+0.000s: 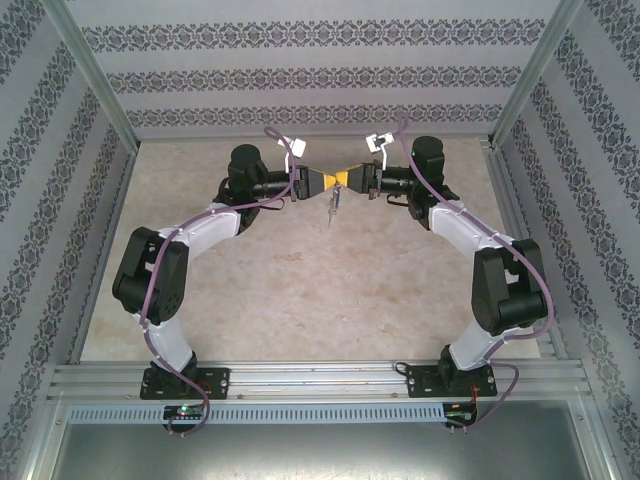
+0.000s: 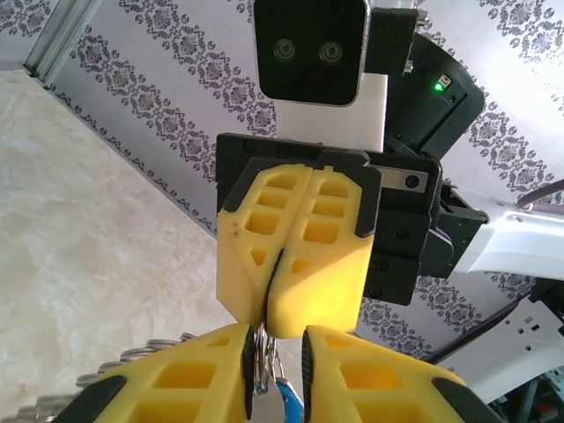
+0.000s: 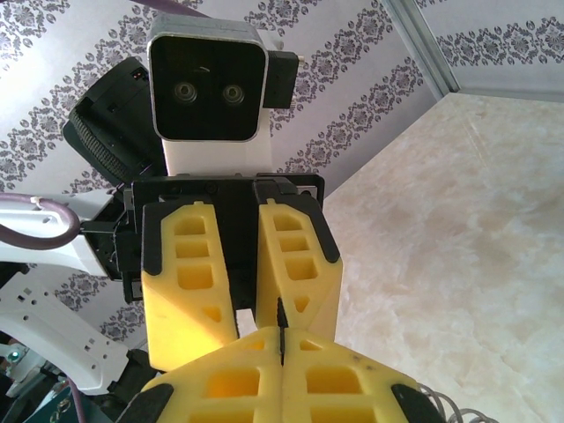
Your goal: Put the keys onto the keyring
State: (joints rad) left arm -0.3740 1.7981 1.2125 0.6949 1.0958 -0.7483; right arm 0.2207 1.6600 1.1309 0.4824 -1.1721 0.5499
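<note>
The left fingers (image 2: 203,374) are closing on the keyring (image 2: 261,359), held in the air above the bench (image 1: 300,290). The keys (image 2: 287,401) sit just beside the keyring, with the blue tag between the same 2 fingers. The right fingers (image 3: 339,379) are pressed together, their tips meeting the left pair. Patterned wallpaper (image 1: 300,80) covers 3 walls.

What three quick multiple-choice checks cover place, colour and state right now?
1. Where do the left gripper and right gripper meet? A by the bases; B at a wall; C over the far table.
2. The tag between the left gripper's jaws is: A blue; B red; C green.
3. The right gripper is: A wide open; B shut; C half open.
C, tips touch beyond mid-table in the top view; A, blue shows in the left wrist view; B, its fingers press together.
</note>
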